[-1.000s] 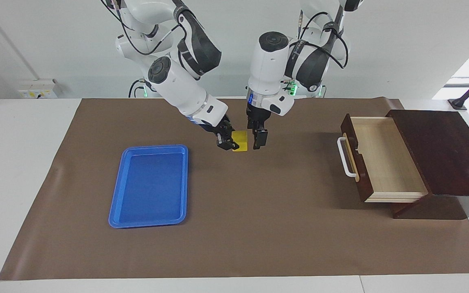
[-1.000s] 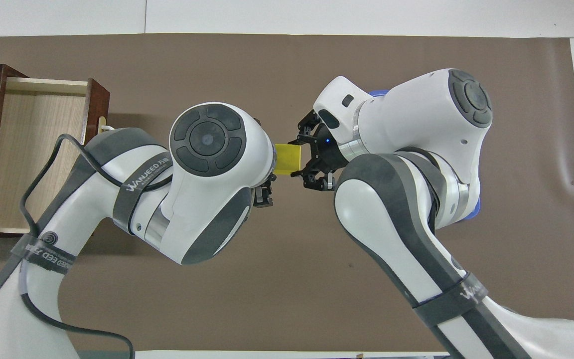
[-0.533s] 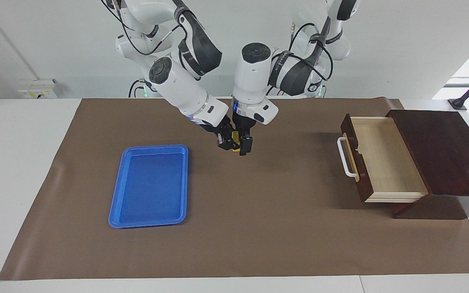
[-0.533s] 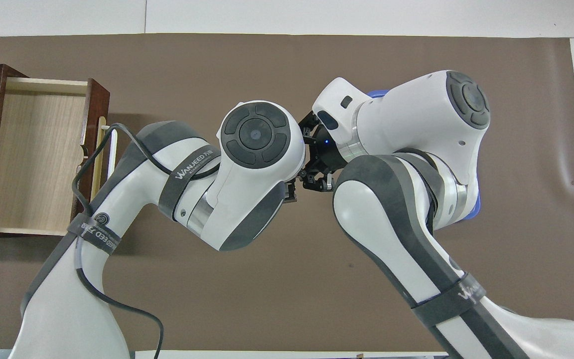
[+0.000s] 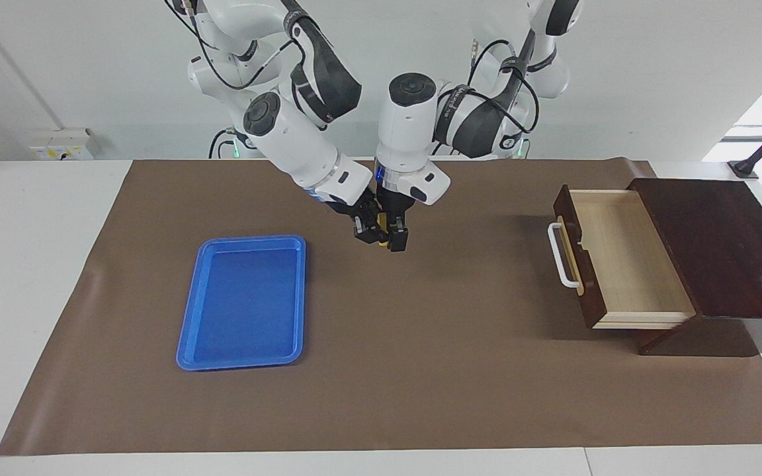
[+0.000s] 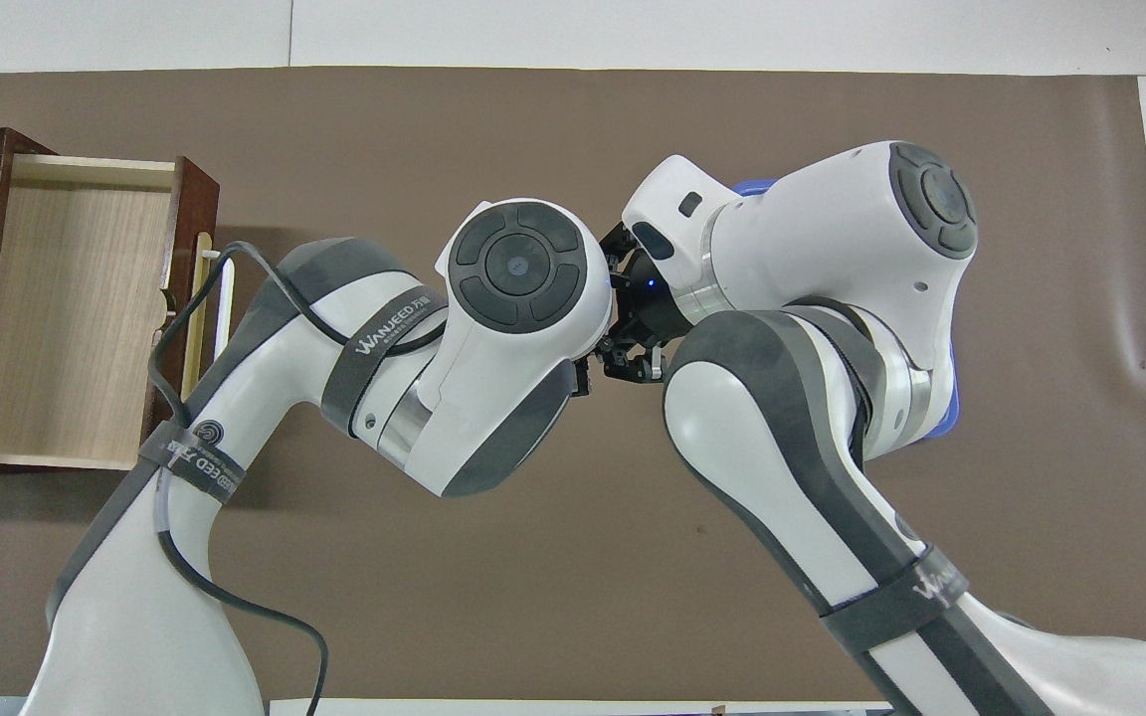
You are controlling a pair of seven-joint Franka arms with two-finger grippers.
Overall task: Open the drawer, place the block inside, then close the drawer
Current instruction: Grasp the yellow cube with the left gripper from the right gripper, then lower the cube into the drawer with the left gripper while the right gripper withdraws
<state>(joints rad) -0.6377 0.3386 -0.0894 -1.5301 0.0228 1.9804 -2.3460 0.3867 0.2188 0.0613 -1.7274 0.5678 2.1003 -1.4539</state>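
While the right gripper (image 5: 369, 231) grips the block (image 5: 384, 233) mid-mat, the left gripper (image 5: 397, 237) is closing on it too. Handover, I reckon; next the right lets go, then off to the open drawer (image 5: 626, 258).

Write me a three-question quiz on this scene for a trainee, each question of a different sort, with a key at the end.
1. True or false: the drawer is pulled open and nothing lies in it.
2. Fill the gap: the blue tray lies toward the ___ arm's end of the table.
3. Pick one. The block is: A) in the blue tray; B) in the drawer; C) up in the air over the mat, between the right gripper and the left gripper.

Key: 1 true; 2 right; 3 C.
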